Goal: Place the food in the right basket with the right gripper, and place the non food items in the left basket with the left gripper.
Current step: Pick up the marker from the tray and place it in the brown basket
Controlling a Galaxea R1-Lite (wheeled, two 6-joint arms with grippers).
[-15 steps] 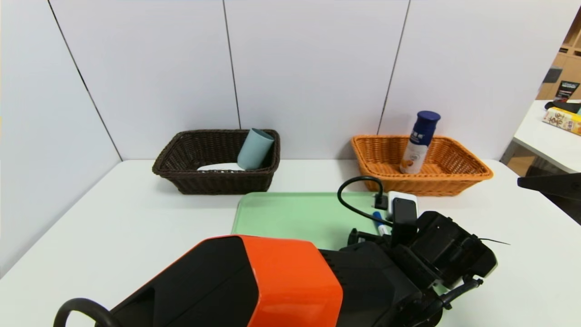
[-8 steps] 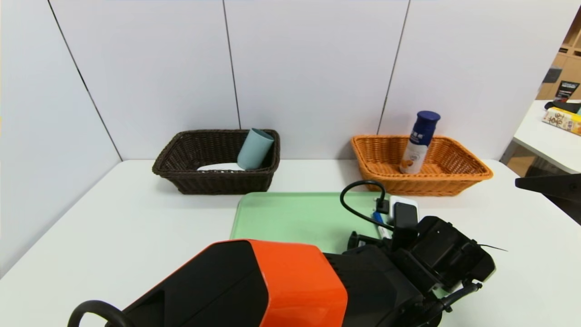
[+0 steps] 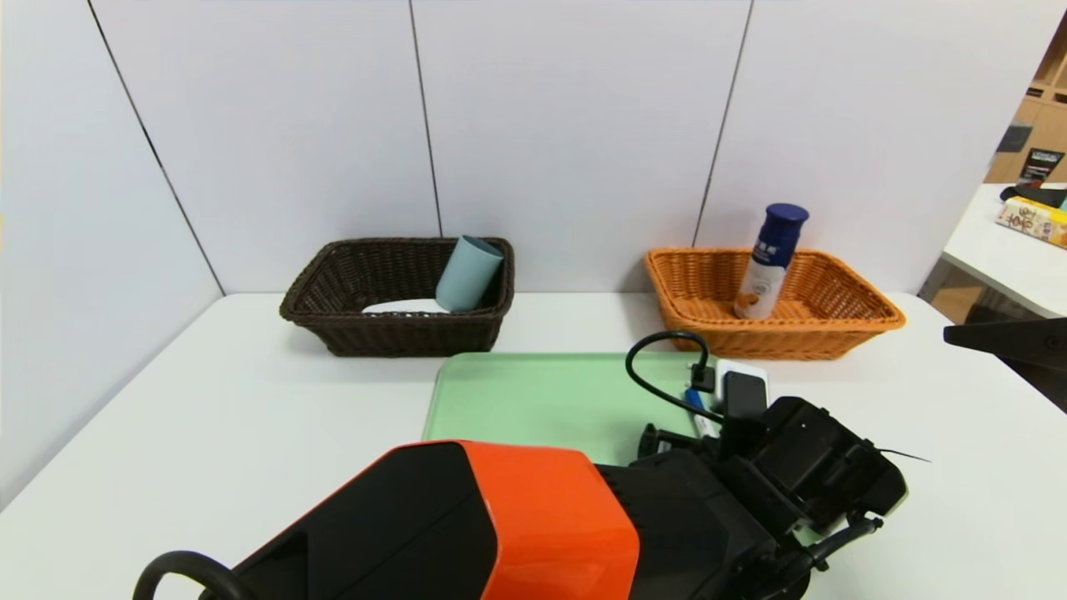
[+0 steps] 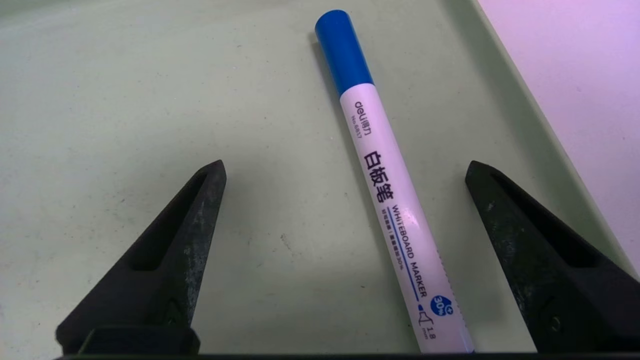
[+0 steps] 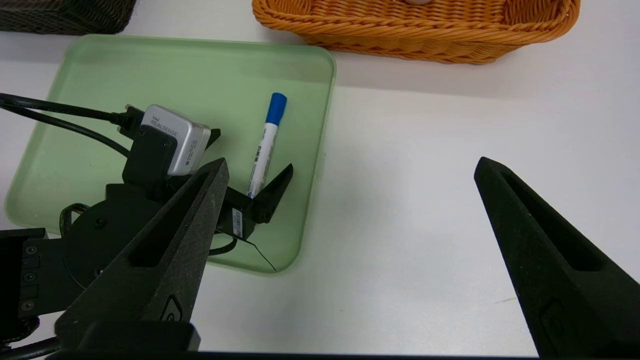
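- My left tool [image 4: 345, 170] is low over the near right part of the green tray [image 3: 533, 392], fingers spread wide, nothing held.
- The whiteboard marker [image 4: 390, 190] lies flat on the tray between my left fingers [image 4: 165, 260], touching neither and closer to one of them; blue cap points away from me.
- The marker is the last non-food item outside a basket, so I judge the task mostly done: one pick and one drop left.
- The marker sits near the tray's right rim; I judge that rim could crowd the outer finger when I close.
- My right tool [image 5: 350, 165] is parked high on the right above bare white tabletop [image 5: 410, 210], fingers apart, empty.
- Only its dark edge [image 3: 1004, 337] shows in the head view.
- My own orange-and-black left arm [image 3: 517, 517] hides most of the marker from the head camera; only the blue cap and a bit of the white body show.
- Farther back left, the dark brown wicker basket [image 3: 392, 333] holds the grey-blue cup [image 3: 468, 273], leaning on the right wall, and the flat white case [image 3: 404, 307].
- Farther back right, the orange wicker basket [image 3: 834, 321] holds the drink bottle [image 3: 768, 262], standing slightly tilted; food part looks finished.
- Path from tray to brown basket looks open across the tabletop.
- Far right, a separate white table [image 3: 1000, 250] holds a carton [image 3: 1034, 221], not part of this.
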